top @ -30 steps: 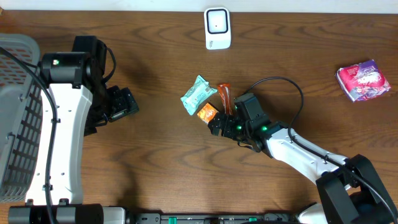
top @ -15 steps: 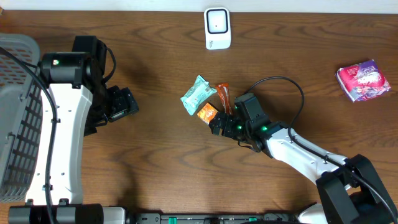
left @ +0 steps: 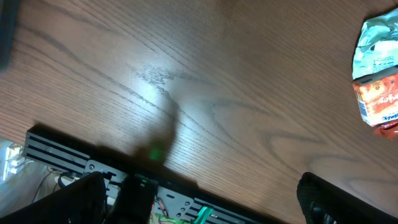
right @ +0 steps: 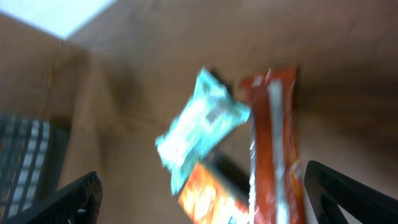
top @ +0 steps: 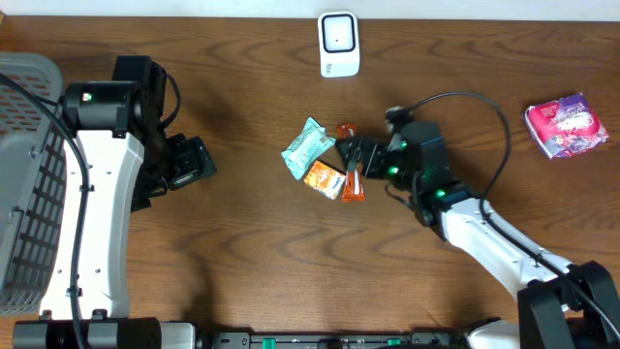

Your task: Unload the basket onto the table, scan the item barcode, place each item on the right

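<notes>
While the dark brown wooden surface gives a hard, flat bed, thin wrappers lying flush on it offer little edge to catch, so a closing pinch may skid and merely shove them. The grey plastic basket, far left of the white barcode scanner, looks out of harm's way. The left fingers stand wide apart and empty, well left of the scanner and nearer the robot. They threaten nothing unless that arm swings across the other. The right fingers, likewise spread wide and holding nothing, hang over a cluster of packets a short way on the robot's side of the scanner. The scanner brings its own risk: no barcode is legible in these views, so an item could be shown wrong face first and fail to read. The pink crinkled packet, far right of the scanner, is well apart. In the cluster, the teal foil packet lies just beside, perhaps touching, the long orange-red stick packet. That stick is the likely target, directly beneath the right fingers, and a slightly wide descent could trap both. The small orange square packet, farthest of the three from the scanner, seems to touch the stick, so lifting one may drag the other.
</notes>
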`<state>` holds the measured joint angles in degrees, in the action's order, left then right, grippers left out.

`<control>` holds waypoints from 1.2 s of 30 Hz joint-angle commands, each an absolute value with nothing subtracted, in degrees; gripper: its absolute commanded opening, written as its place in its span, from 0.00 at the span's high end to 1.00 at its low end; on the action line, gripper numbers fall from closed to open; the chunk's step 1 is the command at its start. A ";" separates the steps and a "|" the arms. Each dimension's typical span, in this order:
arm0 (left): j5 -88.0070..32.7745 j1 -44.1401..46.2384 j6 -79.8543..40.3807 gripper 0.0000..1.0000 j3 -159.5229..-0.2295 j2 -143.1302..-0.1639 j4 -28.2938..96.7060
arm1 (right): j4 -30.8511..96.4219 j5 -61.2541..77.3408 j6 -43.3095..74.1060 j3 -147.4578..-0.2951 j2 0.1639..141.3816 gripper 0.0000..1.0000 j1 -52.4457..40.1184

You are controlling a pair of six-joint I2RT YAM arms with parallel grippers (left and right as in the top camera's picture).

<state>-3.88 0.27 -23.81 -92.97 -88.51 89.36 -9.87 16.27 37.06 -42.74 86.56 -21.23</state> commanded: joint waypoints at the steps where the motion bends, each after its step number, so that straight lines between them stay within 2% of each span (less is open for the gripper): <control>1: -2.96 0.16 -24.08 0.02 -92.84 -88.73 89.49 | -8.34 10.26 35.05 -43.00 86.96 0.01 -20.73; 5: -2.96 0.19 -24.08 0.02 -92.84 -88.73 89.49 | -8.34 5.85 34.02 -42.98 87.92 0.01 -21.04; 15: -2.96 0.16 -24.08 0.02 -92.84 -88.73 89.49 | -8.99 8.27 27.55 -42.98 88.42 0.01 -21.10; 25: -2.96 0.16 -24.08 0.02 -92.84 -88.73 89.49 | -15.03 8.69 27.05 -43.55 97.23 0.01 -25.67; 26: -2.96 0.16 -24.08 0.02 -92.84 -88.73 89.49 | -14.59 8.95 26.79 -44.45 98.10 0.04 -25.93; 29: -2.96 0.16 -24.08 0.02 -92.84 -88.73 89.47 | -7.62 9.72 26.11 -49.08 99.31 0.07 -26.26; 31: -2.96 0.16 -24.08 0.02 -92.84 -88.73 89.47 | 4.16 8.69 23.64 -55.57 99.33 0.10 -26.30; 36: -2.96 0.16 -24.08 0.02 -92.84 -88.73 89.49 | 24.62 6.96 22.00 -66.94 99.39 0.07 -26.28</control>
<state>-3.88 0.27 -23.81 -92.97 -88.51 89.36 17.50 8.21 24.69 -59.90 99.61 -25.76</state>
